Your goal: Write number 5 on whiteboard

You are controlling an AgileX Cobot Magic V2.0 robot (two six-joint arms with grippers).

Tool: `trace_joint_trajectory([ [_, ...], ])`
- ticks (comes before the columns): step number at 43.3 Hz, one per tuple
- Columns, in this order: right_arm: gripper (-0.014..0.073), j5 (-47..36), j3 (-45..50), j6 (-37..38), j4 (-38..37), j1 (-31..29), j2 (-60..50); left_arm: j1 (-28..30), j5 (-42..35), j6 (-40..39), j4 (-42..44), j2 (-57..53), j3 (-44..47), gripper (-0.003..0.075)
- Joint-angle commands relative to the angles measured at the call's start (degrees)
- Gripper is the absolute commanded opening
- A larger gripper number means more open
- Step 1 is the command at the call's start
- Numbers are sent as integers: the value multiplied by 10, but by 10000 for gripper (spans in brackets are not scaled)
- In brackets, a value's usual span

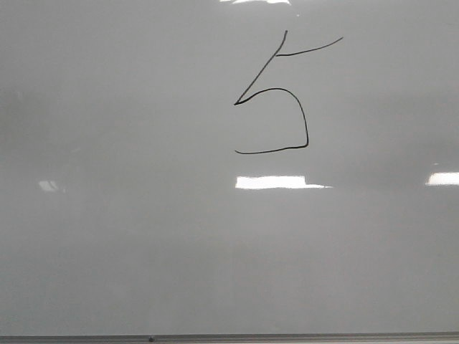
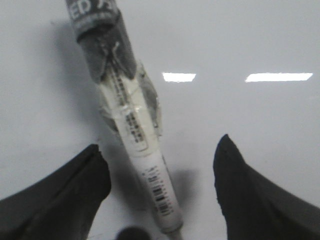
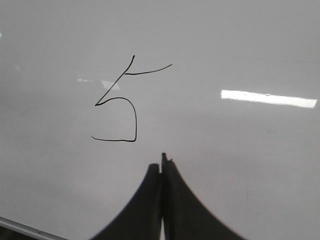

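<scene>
The number 5 (image 1: 276, 89) is drawn in thin black line on the upper right part of the whiteboard (image 1: 107, 236). Neither gripper shows in the front view. In the left wrist view my left gripper (image 2: 160, 141) is open, its dark fingers (image 2: 65, 195) spread wide. A white marker (image 2: 145, 160) with a grey cap and clear tape lies on the whiteboard (image 2: 260, 40) between them, touching neither finger. In the right wrist view my right gripper (image 3: 162, 161) is shut with nothing in it, hanging over the whiteboard (image 3: 240, 165) a short way from the number 5 (image 3: 121, 97).
A thin metal edge (image 1: 229, 337) runs along the near side of the board, and it shows in the corner of the right wrist view as the metal edge (image 3: 25, 227). Bright rectangular light reflections (image 1: 276, 182) lie on the glossy surface.
</scene>
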Motion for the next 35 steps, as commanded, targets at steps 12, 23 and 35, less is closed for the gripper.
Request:
trace_joint_trajectory([
  [12, -71, -47, -16, -3, 6, -3, 5, -3, 53, 70, -97, -203, 61, 453],
  [23, -71, -47, -16, -3, 6, -3, 5, -7, 110, 81, -157, -395, 156, 207],
  [35, -71, -47, -16, -3, 6, -3, 5, -78, 239, 104, -235, -581, 210, -20],
])
